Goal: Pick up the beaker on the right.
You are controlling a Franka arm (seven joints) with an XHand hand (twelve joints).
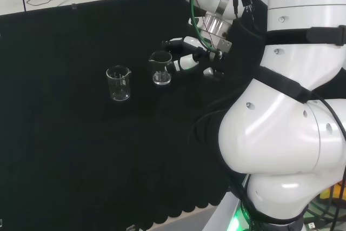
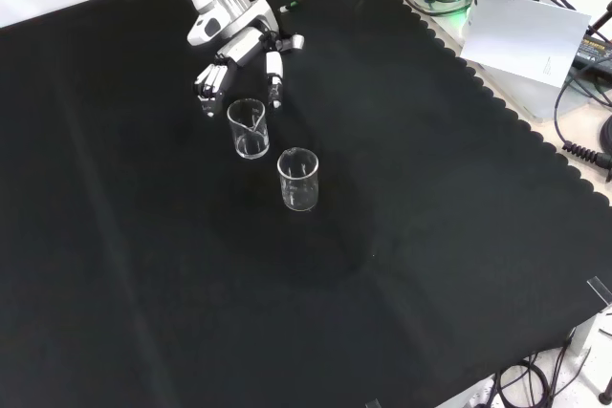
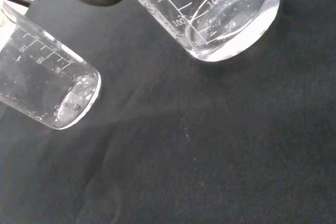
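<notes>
Two clear glass beakers stand upright on the black cloth. In the head view the right beaker (image 1: 161, 67) has the hand (image 1: 186, 58) just beside it on its right, and the left beaker (image 1: 119, 83) stands apart. In the front view the hand (image 2: 239, 56) comes in from the top, with fingers (image 2: 207, 78) and thumb (image 2: 274, 78) spread on either side just above the nearer beaker (image 2: 249, 128). The other beaker (image 2: 298, 179) stands lower right of it. The fingers are relaxed and not closed round the glass. The wrist view shows both beakers close up, one (image 3: 226, 14) large, one (image 3: 47, 87) off to the side.
The arm's white links (image 1: 292, 106) take up the right of the head view. The cloth's scalloped edge (image 2: 497, 112) runs along the right of the front view, with cables and a white sheet (image 2: 521, 40) beyond it.
</notes>
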